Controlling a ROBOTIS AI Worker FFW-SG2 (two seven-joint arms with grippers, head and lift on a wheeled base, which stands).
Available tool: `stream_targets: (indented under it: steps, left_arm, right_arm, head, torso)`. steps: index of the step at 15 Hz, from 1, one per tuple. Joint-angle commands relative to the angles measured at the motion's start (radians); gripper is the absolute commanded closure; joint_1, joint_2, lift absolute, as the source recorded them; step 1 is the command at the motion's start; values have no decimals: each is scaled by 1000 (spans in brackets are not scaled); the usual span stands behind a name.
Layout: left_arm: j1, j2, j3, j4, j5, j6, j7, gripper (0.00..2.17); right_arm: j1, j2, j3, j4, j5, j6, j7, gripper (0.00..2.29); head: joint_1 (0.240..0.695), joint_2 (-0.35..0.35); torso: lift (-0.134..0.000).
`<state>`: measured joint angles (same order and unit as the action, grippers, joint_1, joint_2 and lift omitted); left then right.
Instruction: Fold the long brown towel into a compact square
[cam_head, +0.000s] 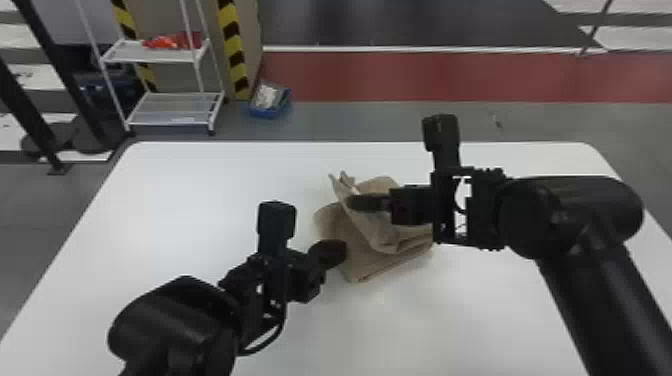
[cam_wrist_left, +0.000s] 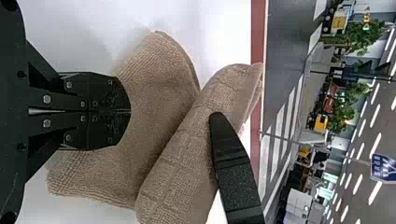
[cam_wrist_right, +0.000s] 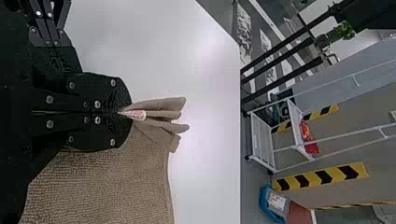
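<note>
Towel (cam_head: 367, 252) lies partly hidden behind the right pincer (cam_head: 352, 202).

Workshop or lab-type work floor, exact kind unclear

Looks industrial, not a home. Black-and-yellow hazard striping (cam_head: 231, 37) on panel edges, red floor lane (cam_head: 425, 75) with white border line (cam_head: 425, 49), plain grey floor (cam_head: 370, 122). White metal shelf rack (cam_head: 167, 108), blue bin (cam_head: 270, 113) on floor, white worktable (cam_head: 175, 200). Left wrist view: indoor hall with plants (cam_wrist_left: 366, 35), blue hanging sign (cam_wrist_left: 384, 168).
</note>
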<state>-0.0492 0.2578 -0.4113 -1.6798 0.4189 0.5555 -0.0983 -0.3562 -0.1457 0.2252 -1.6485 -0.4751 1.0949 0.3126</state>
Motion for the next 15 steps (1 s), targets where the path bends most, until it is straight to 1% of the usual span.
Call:
stream_targets:
  steps: [1, 3, 4, 6, 7, 9, 11, 14, 15]
  left_arm:
    - [0, -5, -1, 0, 0, -1, 0, 2145]
    - [2, -3, 0, -1, 0, -1, 0, 2145]
    - [3, -3, 2, -3, 0, -1, 0, 2145]
    - [3, -3, 3, -6, 0, -1, 0, 2145]
    - [5, -3, 6, -8, 0, -1, 0, 2145]
    - [6, 0, 11, -14, 0, -1, -1, 2145]
    - [8, 1, 11, -17, 0, -1, -4, 2145]
    - [25, 6, 29, -46, 0, 2, -6, 2145]
    - [35, 9, 39, -71, 0, 2, -8, 2145]
  right_arm:
    - [0, 2, 16, 10, 6, -13, 0, 1291]
    - [0, 9, 25, 22, 13, -31, -3, 1281]
    - [0, 9, 31, 27, 13, -43, -12, 1072]
    - [8, 9, 37, 29, 10, -74, -12, 245]
    - [17, 8, 37, 27, 1, -92, -12, 2]
    - [46, 6, 23, 4, -20, -111, -10, 9]
    - [82, -2, -6, -56, -37, -108, -10, 53]
    - [157, -28, -75, -149, -39, -98, -1, 53]
    - [180, -51, -96, -172, -40, -83, 0, 53]
  head:
    - [695, 10]
    - [695, 11]
    - [695, 12]
    - [695, 18]
    - [695, 20]
    - [695, 23]
    - [695, 28]
    - [695, 21]
    - [695, 15]
  torso:
    - [-124]
    - [-124]
    - [-124]
    - [-124]
    - [-124]
    - [-124]
    - [-124]
    - [-124]
    - [-124]
